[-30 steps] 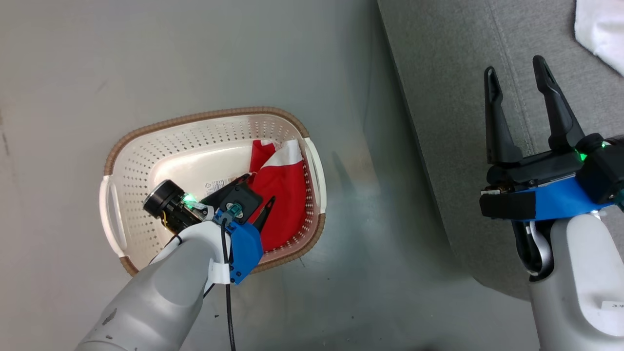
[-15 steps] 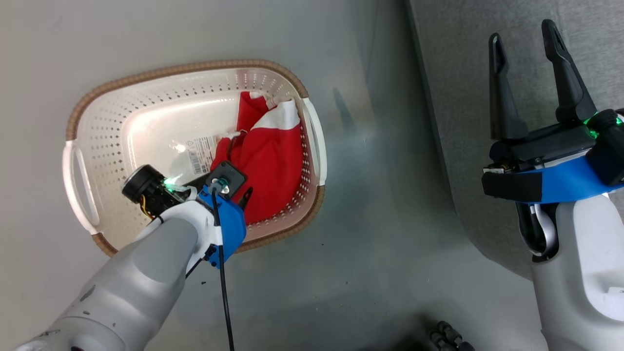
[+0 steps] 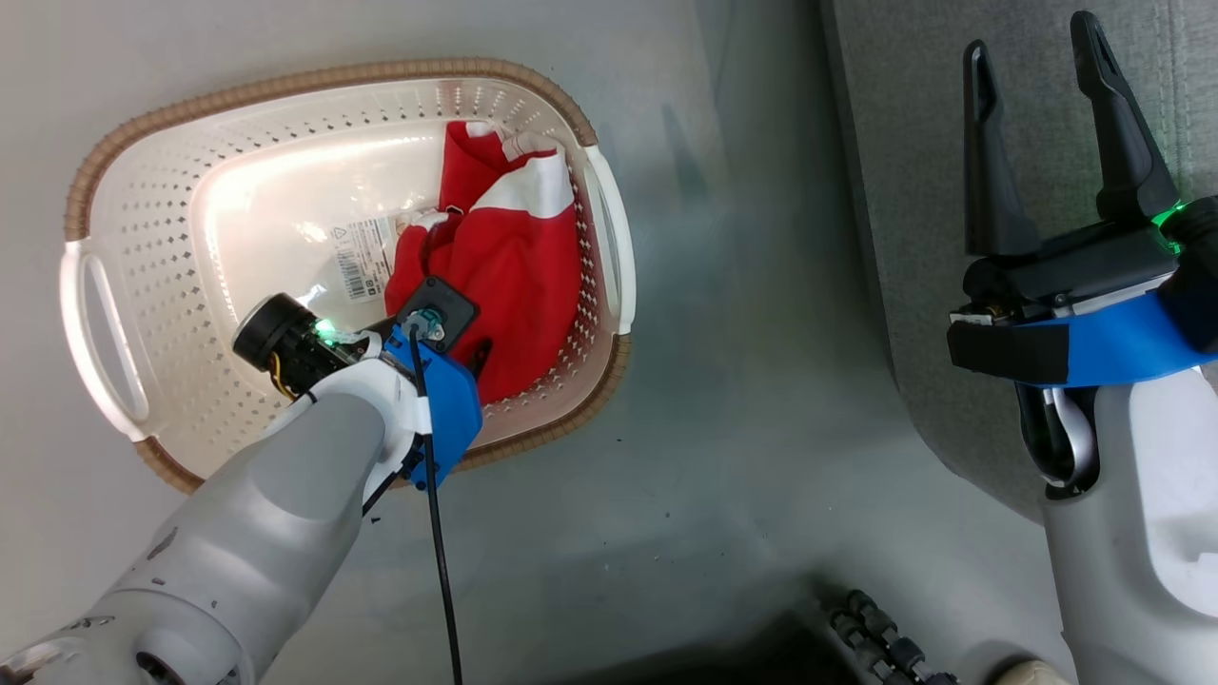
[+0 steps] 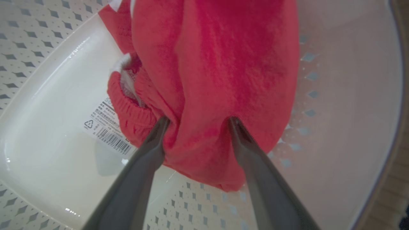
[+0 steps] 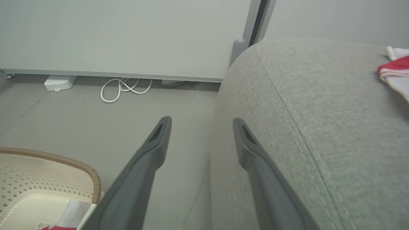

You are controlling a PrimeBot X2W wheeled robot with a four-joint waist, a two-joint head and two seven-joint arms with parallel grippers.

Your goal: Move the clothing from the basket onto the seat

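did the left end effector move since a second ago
Yes: against the barcode sticker in the basket, the left end effector has shifted toward the red garment, fingertips now in it.

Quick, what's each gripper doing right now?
Left gripper: open, fingers pressed into the clothing, not closed on it.
Right gripper: open, empty.

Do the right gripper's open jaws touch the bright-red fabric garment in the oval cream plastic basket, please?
No, the left gripper: its open jaws touch the bright-red fabric garment in the oval cream plastic basket, per the left wrist view.
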